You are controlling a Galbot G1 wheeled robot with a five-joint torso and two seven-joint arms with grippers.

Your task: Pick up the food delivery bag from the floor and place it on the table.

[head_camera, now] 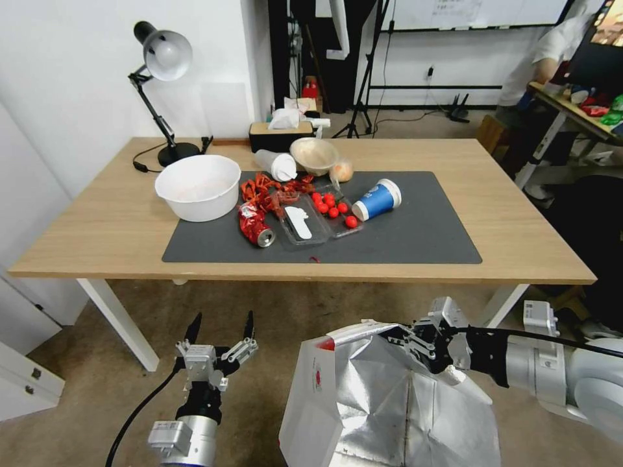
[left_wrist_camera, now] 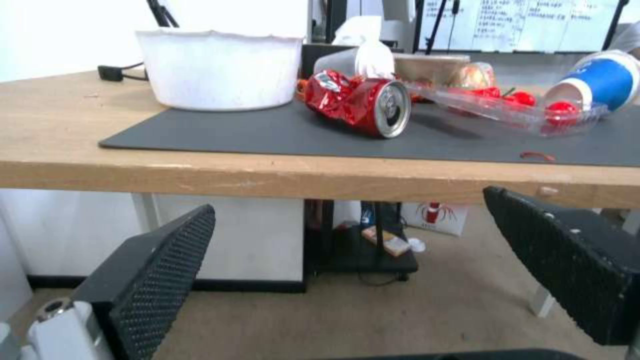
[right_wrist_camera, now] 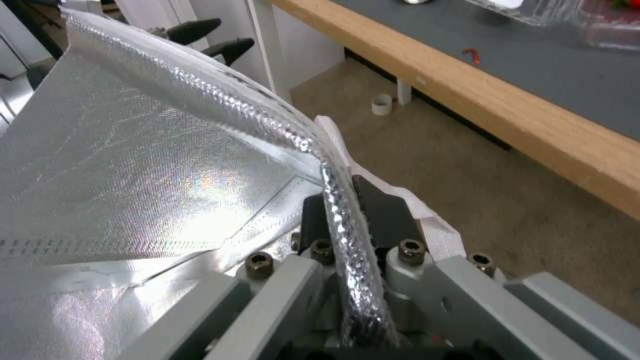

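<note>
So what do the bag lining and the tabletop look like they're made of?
The bag lining looks like thin metallised foil: silver, crinkled, shiny, with an embossed grain in the right wrist view. The table top looks like light wood or wood-look laminate, matte, with visible grain.

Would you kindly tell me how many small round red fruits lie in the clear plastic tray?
6 small round red fruits, clustered in the clear plastic tray on the dark grey mat: five bunched toward its far end, one beside the blue paper cup; more may be hidden.

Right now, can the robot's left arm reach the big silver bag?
Probably yes. The left end effector hangs open beside the food delivery bag, with just bare floor between them. The right end effector already pinches the bag's foil rim, below the table edge.
</note>
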